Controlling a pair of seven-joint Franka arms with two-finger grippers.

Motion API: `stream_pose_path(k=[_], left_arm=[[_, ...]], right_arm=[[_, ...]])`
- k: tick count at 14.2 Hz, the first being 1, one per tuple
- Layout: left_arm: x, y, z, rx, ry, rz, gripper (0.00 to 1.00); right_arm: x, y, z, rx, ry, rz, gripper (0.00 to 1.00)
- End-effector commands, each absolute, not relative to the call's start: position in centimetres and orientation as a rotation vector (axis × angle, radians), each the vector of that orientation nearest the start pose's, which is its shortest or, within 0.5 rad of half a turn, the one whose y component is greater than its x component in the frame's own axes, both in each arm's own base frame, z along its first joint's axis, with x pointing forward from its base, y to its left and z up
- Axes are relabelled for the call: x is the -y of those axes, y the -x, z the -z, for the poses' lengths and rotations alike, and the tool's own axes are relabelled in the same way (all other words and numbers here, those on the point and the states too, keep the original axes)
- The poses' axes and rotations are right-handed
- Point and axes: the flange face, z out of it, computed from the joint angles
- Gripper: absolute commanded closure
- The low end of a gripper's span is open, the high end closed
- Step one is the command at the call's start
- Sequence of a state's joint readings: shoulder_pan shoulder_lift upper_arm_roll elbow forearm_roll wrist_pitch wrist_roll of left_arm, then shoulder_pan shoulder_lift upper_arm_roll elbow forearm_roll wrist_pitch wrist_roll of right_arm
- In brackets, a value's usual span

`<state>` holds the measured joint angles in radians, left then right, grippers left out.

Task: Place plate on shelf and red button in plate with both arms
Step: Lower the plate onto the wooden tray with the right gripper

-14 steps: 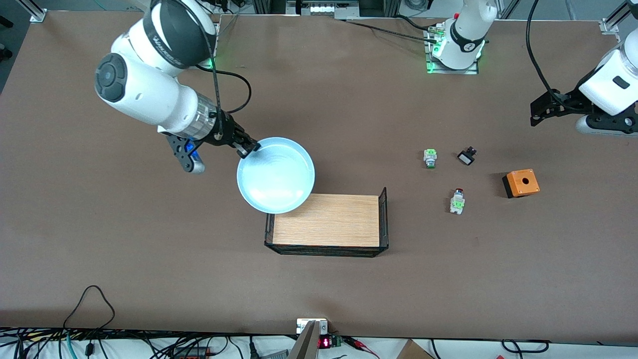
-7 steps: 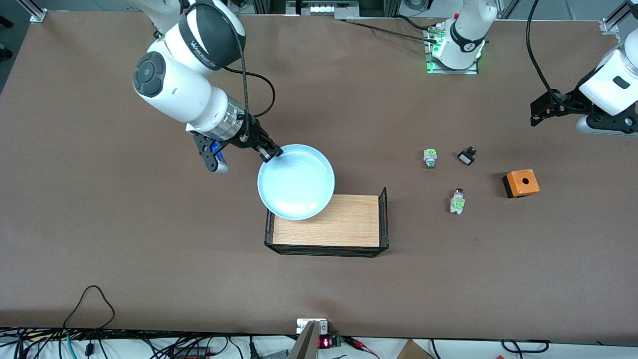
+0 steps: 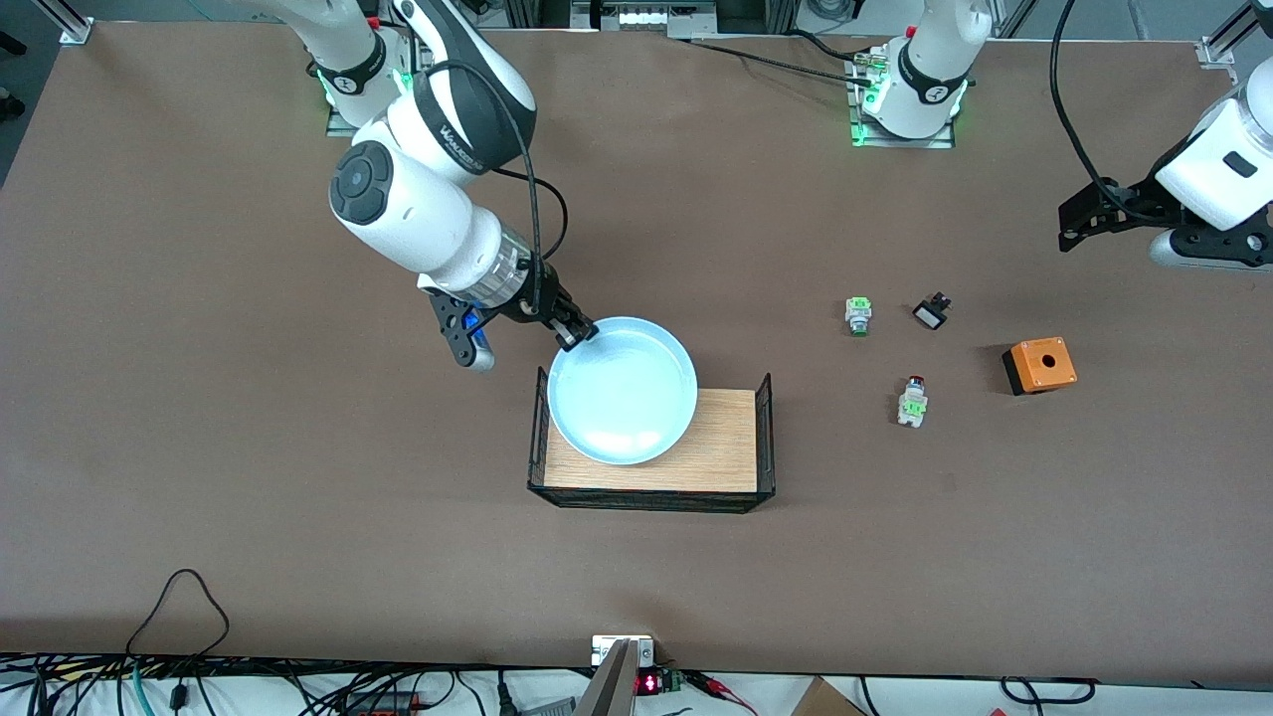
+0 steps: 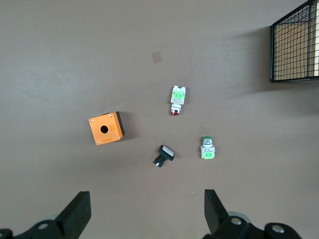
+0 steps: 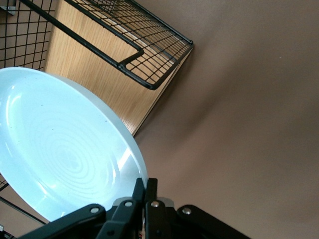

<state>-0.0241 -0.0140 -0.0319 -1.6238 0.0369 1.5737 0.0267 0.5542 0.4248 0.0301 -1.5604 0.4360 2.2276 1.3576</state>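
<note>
Plate (image 3: 623, 392): round glossy pale-blue, rim pinched by right hand (image 3: 575, 331).

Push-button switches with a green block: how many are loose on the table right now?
2. The red button lies nearer the front camera, between the wire tray and the orange box. The green-capped switch lies farther, beside the small black part.

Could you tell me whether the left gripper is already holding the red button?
No, the red button lies on the table between the green-capped switch and the orange box, while the left gripper hangs open above it.
</note>
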Motion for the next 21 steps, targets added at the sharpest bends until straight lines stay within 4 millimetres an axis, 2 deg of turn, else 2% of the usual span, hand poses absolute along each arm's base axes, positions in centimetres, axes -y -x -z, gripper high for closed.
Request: stream_pose_path(k=[1,10,19,21], left_arm=[[2.5,-54.9,-61.5,-0.125,3.087,-0.058,0.0],[2.5,-54.9,-61.5,-0.125,3.087,-0.058,0.0],[2.5,-54.9,-61.5,-0.125,3.087,-0.058,0.0],[2.5,-54.9,-61.5,-0.125,3.087,-0.058,0.0]], right_arm=[[-40.5,-58.3,-42.8,-1.313,2.361,-0.263,1.0],[-42.3,-59.0,-40.1,-1.301,2.366,-0.241,1.0],[-41.4,-60.3,-37.5,-1.3,2.378,-0.222,1.0],[-41.9,-60.3,-37.0,-1.299,2.365,-0.202,1.0]])
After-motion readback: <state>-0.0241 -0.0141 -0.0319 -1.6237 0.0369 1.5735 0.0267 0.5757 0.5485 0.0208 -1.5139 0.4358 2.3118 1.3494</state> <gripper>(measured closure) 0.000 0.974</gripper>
